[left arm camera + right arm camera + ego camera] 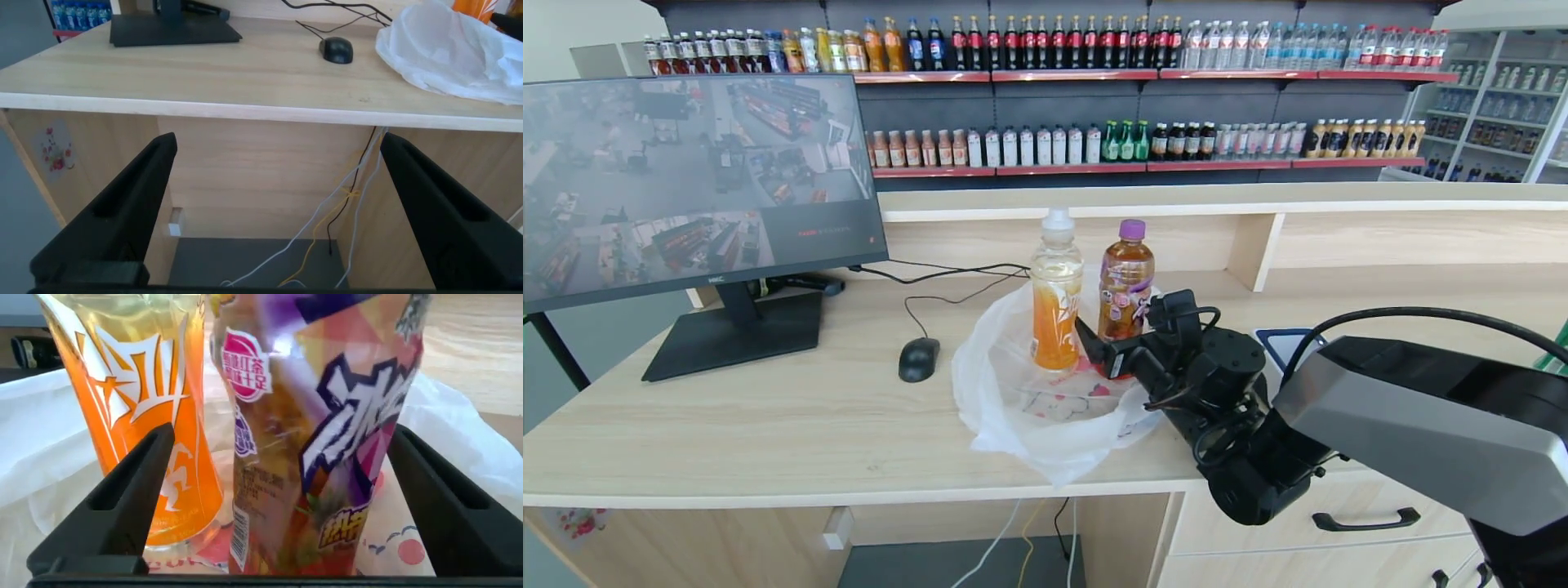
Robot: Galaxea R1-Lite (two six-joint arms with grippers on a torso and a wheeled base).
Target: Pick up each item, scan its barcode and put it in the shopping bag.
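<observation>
Two bottles (1056,302) (1125,282) on counter (768,425), seemingly bagged; shelves (1094,77) behind.

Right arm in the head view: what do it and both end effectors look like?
The right arm has a grey boxy link, then rounded black joints with looping black cables. The right end effector and left end effector are black, with flat tapered fingers.

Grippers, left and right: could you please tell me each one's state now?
Left gripper: open, empty.
Right gripper: open around the purple-capped brown plastic drink bottle.
</observation>
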